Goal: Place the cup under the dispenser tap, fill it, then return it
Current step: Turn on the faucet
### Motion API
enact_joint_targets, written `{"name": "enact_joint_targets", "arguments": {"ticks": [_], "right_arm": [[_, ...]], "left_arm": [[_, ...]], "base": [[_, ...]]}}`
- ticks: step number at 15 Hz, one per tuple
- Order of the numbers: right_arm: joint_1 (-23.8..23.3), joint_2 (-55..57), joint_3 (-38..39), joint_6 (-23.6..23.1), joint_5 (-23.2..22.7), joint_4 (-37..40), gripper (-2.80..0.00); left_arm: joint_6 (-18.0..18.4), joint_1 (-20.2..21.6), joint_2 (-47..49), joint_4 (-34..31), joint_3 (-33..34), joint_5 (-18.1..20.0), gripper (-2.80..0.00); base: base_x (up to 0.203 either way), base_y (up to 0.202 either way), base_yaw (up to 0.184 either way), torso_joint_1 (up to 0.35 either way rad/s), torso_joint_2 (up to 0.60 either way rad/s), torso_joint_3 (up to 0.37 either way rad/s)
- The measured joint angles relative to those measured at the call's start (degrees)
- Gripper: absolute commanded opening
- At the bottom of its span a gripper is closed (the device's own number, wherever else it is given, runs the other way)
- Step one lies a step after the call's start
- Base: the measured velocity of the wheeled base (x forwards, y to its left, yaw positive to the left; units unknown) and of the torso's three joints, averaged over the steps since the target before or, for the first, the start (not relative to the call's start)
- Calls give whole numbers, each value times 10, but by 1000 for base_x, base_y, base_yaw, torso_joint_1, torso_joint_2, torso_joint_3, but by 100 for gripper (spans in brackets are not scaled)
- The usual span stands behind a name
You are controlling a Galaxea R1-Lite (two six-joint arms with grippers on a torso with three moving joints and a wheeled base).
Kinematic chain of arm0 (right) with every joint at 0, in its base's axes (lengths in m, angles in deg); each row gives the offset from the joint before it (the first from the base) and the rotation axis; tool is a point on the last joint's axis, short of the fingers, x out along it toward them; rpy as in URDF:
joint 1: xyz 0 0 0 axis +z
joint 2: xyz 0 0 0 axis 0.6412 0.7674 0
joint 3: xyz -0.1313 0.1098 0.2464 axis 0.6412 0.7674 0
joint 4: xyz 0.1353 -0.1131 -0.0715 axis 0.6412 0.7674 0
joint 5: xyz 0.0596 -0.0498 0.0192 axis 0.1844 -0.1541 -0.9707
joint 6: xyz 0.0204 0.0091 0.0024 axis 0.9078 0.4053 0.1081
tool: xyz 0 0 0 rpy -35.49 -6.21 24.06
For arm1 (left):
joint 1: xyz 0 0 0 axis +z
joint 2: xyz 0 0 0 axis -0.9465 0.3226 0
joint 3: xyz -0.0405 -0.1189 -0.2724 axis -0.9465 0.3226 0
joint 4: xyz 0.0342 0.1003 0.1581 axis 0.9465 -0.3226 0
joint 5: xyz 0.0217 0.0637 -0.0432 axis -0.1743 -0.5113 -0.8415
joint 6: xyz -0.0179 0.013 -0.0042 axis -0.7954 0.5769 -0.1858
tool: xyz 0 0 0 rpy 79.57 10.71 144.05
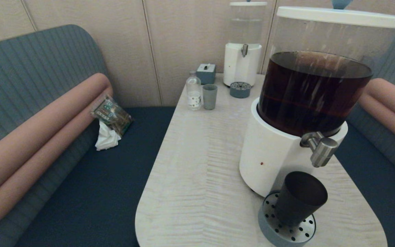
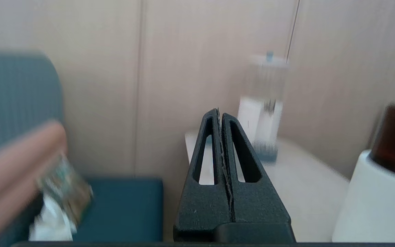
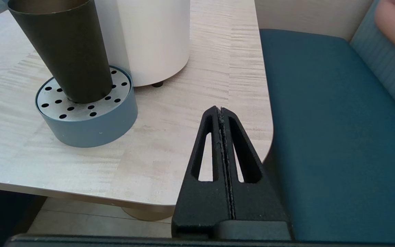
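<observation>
cup [image 1: 298,199] upright on drip tray [image 1: 283,233] near table edge | left gripper [image 2: 220,113], right gripper [image 3: 220,111] pressed together

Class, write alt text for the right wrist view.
The right gripper, shut and holding nothing, hovers near the table edge. Beyond it, the black cup stands on a perforated drip tray, beside the dispenser's white base.

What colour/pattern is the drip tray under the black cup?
Grey-blue wall, silver top plate dotted with round black holes: drip tray, under the cup. Clearest in the right wrist view.
</observation>
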Motion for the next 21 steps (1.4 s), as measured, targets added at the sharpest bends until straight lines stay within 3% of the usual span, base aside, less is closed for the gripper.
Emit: {"name": "enact_joint_targets", "arguments": {"ticks": [5, 8, 10, 15, 17, 21], "right_arm": [[0, 0, 0, 0, 0, 0, -280], [0, 0, 0, 0, 0, 0, -280], [0, 0, 0, 0, 0, 0, -280], [0, 0, 0, 0, 0, 0, -280], [0, 0, 0, 0, 0, 0, -280], [0, 0, 0, 0, 0, 0, -280]], "left_arm": [[1, 13, -211, -1, 40, -2, -280], [9, 14, -355, -64, 39, 2, -280], [28, 11, -433, -147, 27, 8, -280], [127, 7, -519, -373, 41, 10, -280], [178, 7, -550, -494, 42, 7, -280], [230, 7, -574, -711, 43, -30, -280]], "base": [[0, 0, 0, 0, 0, 0], [0, 0, 0, 0, 0, 0], [0, 0, 0, 0, 0, 0], [0, 0, 0, 0, 0, 0], [0, 0, 0, 0, 0, 0], [0, 0, 0, 0, 0, 0]]}}
